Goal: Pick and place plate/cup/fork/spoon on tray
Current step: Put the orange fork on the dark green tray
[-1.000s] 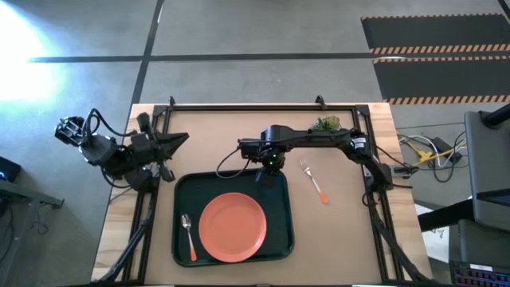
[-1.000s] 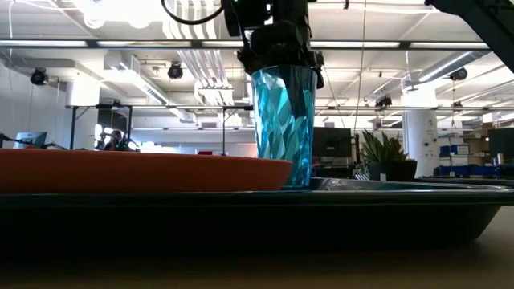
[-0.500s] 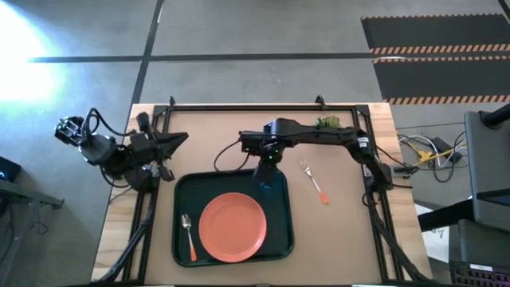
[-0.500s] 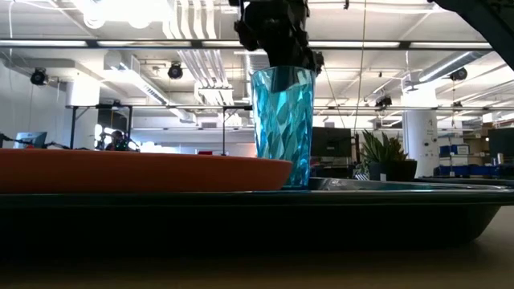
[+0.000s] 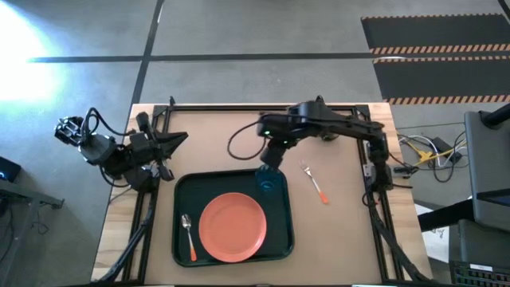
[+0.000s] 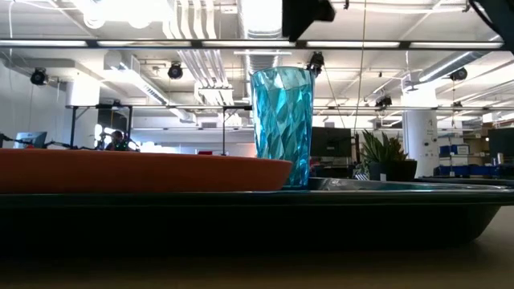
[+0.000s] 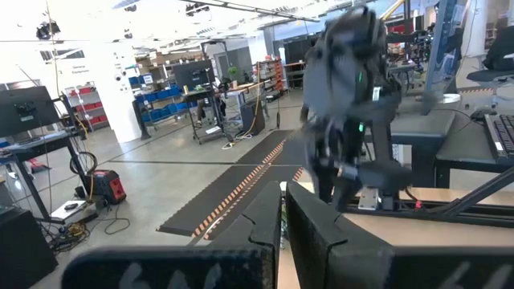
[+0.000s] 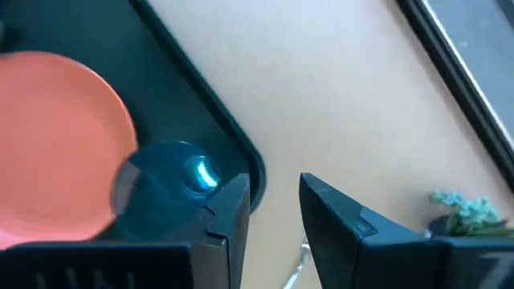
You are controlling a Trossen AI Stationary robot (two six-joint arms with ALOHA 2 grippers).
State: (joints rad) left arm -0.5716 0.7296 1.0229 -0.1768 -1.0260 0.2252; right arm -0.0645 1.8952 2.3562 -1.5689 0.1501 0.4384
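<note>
The teal cup (image 5: 267, 182) stands upright on its base in the far right corner of the dark green tray (image 5: 182, 191). The orange-red plate (image 5: 233, 226) lies flat in the tray's middle, and the spoon (image 5: 187, 237) lies on the tray floor to its left. On the table right of the tray lies the fork (image 5: 315, 182). My right gripper (image 8: 273, 193) hangs open above the cup (image 8: 165, 189), clear of its rim (image 6: 283, 72). My left gripper (image 7: 283, 217) waits shut at the table's left side.
A small green potted plant (image 5: 325, 123) stands at the table's far edge, behind the right arm. A black frame rail (image 5: 255, 106) runs along the far edge. Bare table lies right of the tray around the fork.
My right gripper has let go of the cup's rim and risen straight up off it, drawing a little toward the table's far right. The cup stays upright in the tray's far right corner.
</note>
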